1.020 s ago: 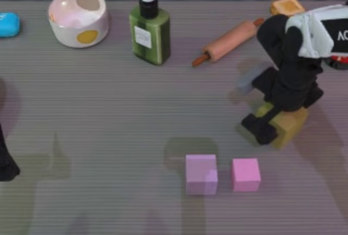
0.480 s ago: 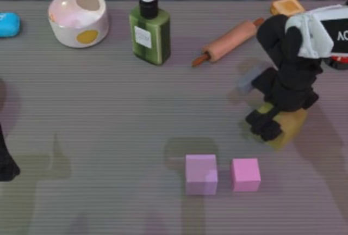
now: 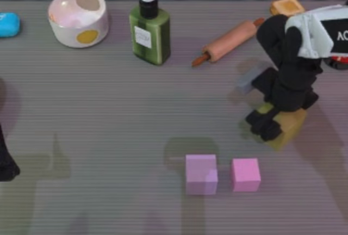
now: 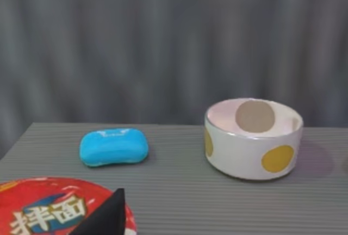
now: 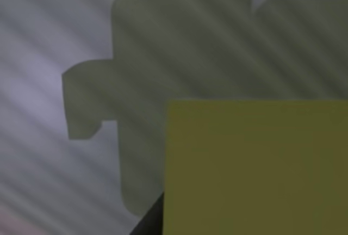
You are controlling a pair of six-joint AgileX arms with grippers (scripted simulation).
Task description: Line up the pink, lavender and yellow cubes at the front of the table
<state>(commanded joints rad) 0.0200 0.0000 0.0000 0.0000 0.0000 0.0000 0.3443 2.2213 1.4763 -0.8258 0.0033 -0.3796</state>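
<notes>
Having closed since a second ago, the right gripper [image 3: 274, 121] grips the mustard-yellow matte cube [image 3: 291, 126] at the top view's right, above the pink cube [image 3: 246, 174] and lavender cube [image 3: 200, 174]. Upper left, the white spotted bowl [image 3: 78, 18] looks empty. The left wrist view agrees; the right wrist view shows the yellow cube filling its lower right.

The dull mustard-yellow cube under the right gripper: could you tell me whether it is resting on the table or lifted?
Resting on the table: the mustard-yellow cube sits in the right gripper, its shadow on the table.
</notes>
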